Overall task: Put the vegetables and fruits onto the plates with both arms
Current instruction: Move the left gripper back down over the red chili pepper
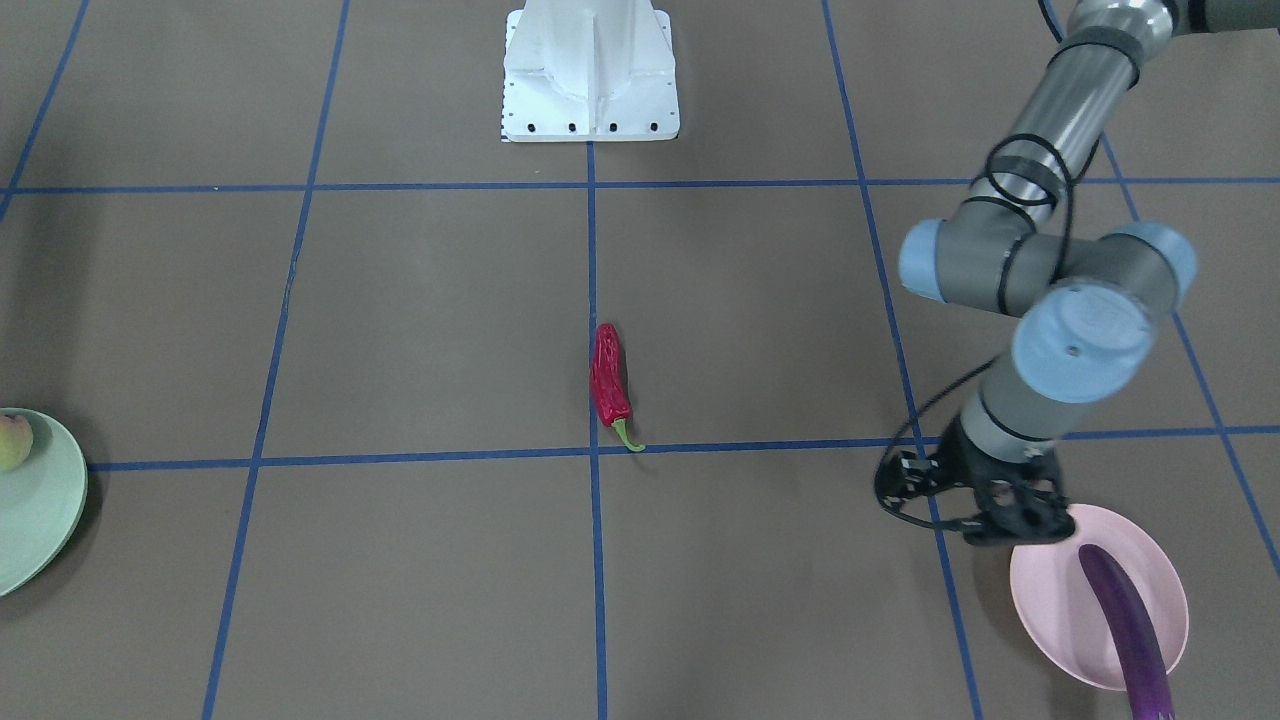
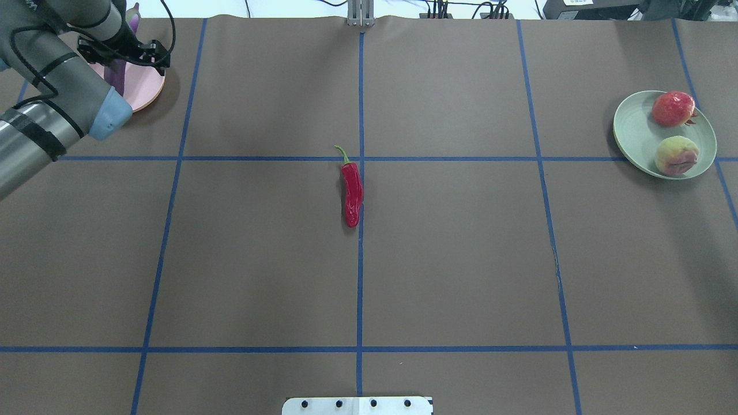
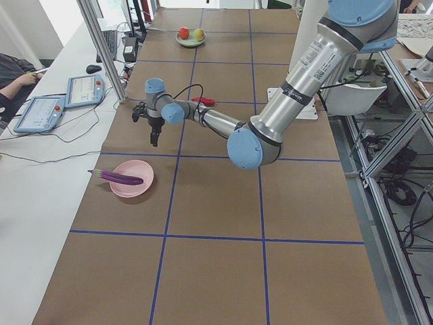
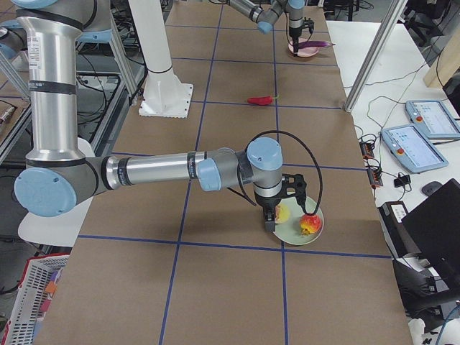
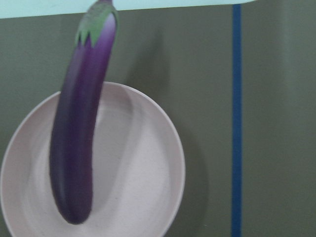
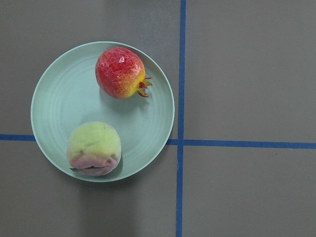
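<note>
The purple eggplant (image 5: 79, 143) lies across the pink plate (image 5: 143, 177), its green calyx hanging over the rim. My left gripper (image 1: 1005, 525) hovers beside that plate, open and empty, apart from the eggplant (image 1: 1125, 620). The red chili pepper (image 2: 352, 193) lies alone at the table's centre. The peach (image 6: 94, 148) and the pomegranate (image 6: 120, 72) sit on the mint green plate (image 6: 64, 98). My right gripper (image 4: 273, 219) hangs just above that plate; it is open.
The white pedestal (image 1: 590, 70) stands at the robot's side of the table. The pink plate (image 2: 144, 89) is at the far left corner and the green plate (image 2: 634, 129) at the far right. Blue tape lines cross the brown table.
</note>
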Motion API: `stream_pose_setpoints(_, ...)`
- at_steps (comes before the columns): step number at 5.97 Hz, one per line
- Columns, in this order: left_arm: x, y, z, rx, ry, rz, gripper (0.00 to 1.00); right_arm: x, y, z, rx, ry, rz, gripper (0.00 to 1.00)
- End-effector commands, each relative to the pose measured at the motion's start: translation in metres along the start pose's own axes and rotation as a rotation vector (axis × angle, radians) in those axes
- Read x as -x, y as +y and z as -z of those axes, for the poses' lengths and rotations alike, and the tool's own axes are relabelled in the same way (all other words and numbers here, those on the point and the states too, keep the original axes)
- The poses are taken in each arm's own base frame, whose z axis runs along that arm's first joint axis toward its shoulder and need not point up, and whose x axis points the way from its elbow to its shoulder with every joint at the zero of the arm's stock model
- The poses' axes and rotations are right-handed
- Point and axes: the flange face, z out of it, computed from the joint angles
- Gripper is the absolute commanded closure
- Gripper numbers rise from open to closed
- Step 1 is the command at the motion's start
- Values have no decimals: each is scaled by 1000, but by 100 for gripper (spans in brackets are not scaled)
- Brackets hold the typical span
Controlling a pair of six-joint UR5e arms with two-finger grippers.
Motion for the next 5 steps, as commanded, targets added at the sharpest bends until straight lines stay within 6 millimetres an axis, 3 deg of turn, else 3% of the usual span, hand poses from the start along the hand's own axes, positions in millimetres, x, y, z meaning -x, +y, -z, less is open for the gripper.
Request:
stream_pose_setpoints(1,-162,83,-9,84,113,135,0,0,0,0,0,0,0,0)
stream_pose_setpoints(3,-271,133,4,123,65,215,0,-1,0,-1,1,0,-1,0)
stream_pose_setpoints(4,-298,149,9,149,14,228,0,-1,0,-1,2,0,-2,0)
stream_pose_setpoints(5,-296,149,-3,122,-12,230,0,0,0,0,1,0,-1,0)
